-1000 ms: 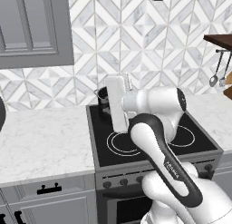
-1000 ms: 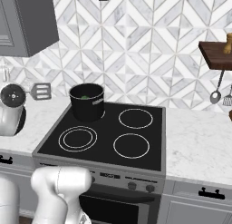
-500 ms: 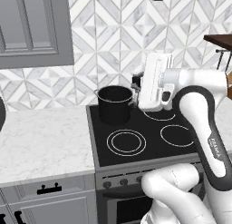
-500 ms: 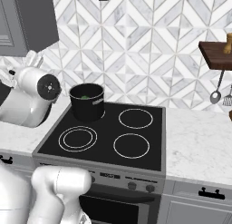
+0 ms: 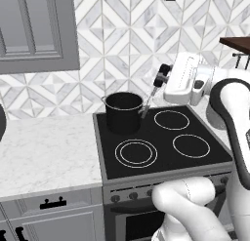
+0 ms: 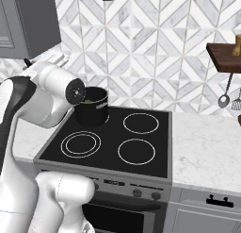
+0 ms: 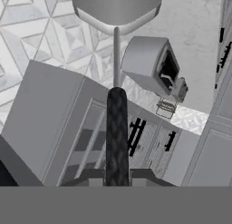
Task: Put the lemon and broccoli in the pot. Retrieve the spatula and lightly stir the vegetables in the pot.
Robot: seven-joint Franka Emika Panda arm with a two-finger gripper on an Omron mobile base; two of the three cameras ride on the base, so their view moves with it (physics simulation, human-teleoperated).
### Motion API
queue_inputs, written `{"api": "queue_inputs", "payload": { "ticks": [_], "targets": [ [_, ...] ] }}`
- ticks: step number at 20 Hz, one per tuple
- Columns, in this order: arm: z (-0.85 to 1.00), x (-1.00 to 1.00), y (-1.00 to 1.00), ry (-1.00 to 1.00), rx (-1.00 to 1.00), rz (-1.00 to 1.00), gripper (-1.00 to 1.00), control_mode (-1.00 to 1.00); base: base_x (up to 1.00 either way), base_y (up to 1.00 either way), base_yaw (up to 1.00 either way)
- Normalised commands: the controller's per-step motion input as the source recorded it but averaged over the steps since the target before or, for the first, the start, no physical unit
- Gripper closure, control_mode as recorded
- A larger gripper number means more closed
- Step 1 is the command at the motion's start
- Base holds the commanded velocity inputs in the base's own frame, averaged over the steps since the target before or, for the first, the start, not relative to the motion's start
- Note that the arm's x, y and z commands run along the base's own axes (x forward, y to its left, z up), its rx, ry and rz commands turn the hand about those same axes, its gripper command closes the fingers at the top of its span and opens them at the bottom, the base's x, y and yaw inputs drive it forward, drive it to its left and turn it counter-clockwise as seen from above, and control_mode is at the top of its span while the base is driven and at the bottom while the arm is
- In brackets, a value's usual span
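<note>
One pot (image 5: pixel 123 111) stands on the back left burner of the stove (image 5: pixel 161 140), a tall black cylinder with a silvery rim; in the right base view a bit of green, the broccoli (image 6: pixel 88 102), shows just inside the rim of the pot (image 6: pixel 94 110), and the rest of its inside is hidden by the arm, so whether the lemon lies there cannot be told. The stove carries four ring burners, three of them bare. One spatula (image 5: pixel 151 96) is in play: the end effector (image 5: pixel 161 77) is clamped on its thin black handle, and the tool hangs slanting down and to the left, its lower end just beside the pot's right wall near the rim. In the hand view the handle of the spatula (image 7: pixel 116 128) runs up from between the closed fingertips to the slotted silver-grey blade. The white arm reaches in from the right, forearm roughly level above the right burners, hand turned toward the pot. Two metal utensils (image 6: pixel 226 95) hang under a wooden shelf (image 6: pixel 226 57) at the right, above the marble counter (image 6: pixel 207 147).
</note>
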Motion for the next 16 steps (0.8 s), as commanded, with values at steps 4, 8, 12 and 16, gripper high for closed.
{"api": "queue_inputs", "payload": {
  "ticks": [4, 8, 12, 16],
  "targets": [
    [0.18, 0.31, -0.05, 0.05, 0.02, 0.00, 1.00, -1.00, 0.00, 0.00, 0.00],
    [0.01, 0.65, -0.06, 0.02, 0.00, 0.00, 1.00, -1.00, 0.00, 0.00, 0.00],
    [-0.03, 0.82, -0.27, 0.08, 0.00, 0.00, 1.00, -1.00, 0.00, 0.00, 0.00],
    [0.00, 0.85, -0.21, 0.19, 0.00, 0.13, 1.00, -1.00, 0.00, 0.00, 0.00]
  ]
}}
